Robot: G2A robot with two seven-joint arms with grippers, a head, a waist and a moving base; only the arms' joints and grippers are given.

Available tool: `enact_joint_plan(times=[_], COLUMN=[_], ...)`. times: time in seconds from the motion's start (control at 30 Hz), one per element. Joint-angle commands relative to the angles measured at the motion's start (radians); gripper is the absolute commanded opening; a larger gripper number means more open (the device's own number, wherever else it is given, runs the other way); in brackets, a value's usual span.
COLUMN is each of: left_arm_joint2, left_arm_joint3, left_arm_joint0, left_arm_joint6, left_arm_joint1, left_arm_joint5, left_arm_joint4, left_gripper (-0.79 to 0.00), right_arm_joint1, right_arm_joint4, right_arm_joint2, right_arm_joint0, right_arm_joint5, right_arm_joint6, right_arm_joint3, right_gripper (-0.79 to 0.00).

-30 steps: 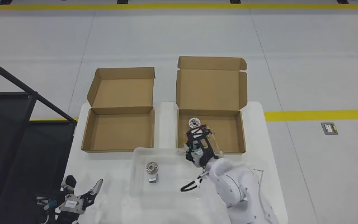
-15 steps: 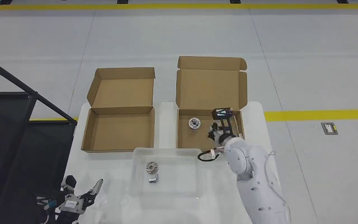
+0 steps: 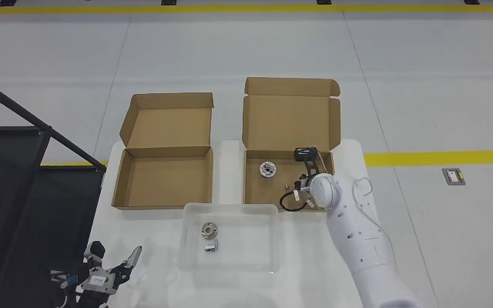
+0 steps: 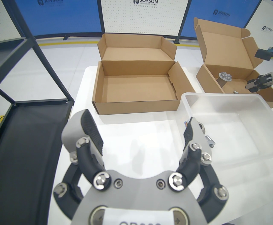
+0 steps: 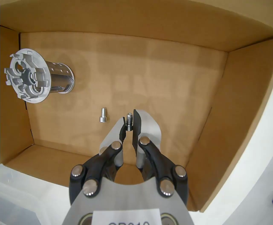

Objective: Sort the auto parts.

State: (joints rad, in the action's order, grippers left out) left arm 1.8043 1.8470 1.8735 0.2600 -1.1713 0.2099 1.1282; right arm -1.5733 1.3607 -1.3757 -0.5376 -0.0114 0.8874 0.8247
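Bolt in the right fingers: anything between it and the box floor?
Nothing visible. The bolt hangs in the right gripper over bare floor of the box; the loose bolt and metal hub lie apart.

Print is noted here but not transcribed.

Beyond the counter's far edge:
- Dark logo lettering sits at the top of a blue panel (image 4: 50,2) and of a second blue panel (image 4: 221,14).
- Dark logo lettering sits on the white pegboard panel (image 4: 145,1) between them and on a far white panel (image 4: 267,28).

A white label (image 4: 136,219) is on the base plate of the left end effector (image 4: 138,119); its dark characters are cut off. A matching label (image 5: 125,217) is on the right end effector (image 5: 129,119), also cut off.

The floor plate (image 3: 453,176) has marks too small to read.
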Motion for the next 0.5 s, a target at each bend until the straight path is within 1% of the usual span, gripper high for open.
enact_joint_plan(times=[0.0,0.2,0.47], left_arm_joint2=[0.000,0.000,0.000], left_arm_joint3=[0.000,0.000,0.000], left_arm_joint0=[0.000,0.000,0.000], left_arm_joint6=[0.000,0.000,0.000], left_arm_joint1=[0.000,0.000,0.000], left_arm_joint5=[0.000,0.000,0.000], left_arm_joint4=[0.000,0.000,0.000], left_gripper=[0.000,0.000,0.000], right_arm_joint1=[0.000,-0.002,-0.009], right_arm_joint4=[-0.002,-0.016,-0.025], right_arm_joint2=[0.005,0.024,0.053], right_arm_joint0=[0.020,0.063,0.099], right_arm_joint5=[-0.003,-0.017,-0.008], right_arm_joint6=[0.003,-0.009,-0.015], right_arm_joint3=[-0.035,-0.115,-0.180], right_gripper=[-0.785,-0.785,-0.785])
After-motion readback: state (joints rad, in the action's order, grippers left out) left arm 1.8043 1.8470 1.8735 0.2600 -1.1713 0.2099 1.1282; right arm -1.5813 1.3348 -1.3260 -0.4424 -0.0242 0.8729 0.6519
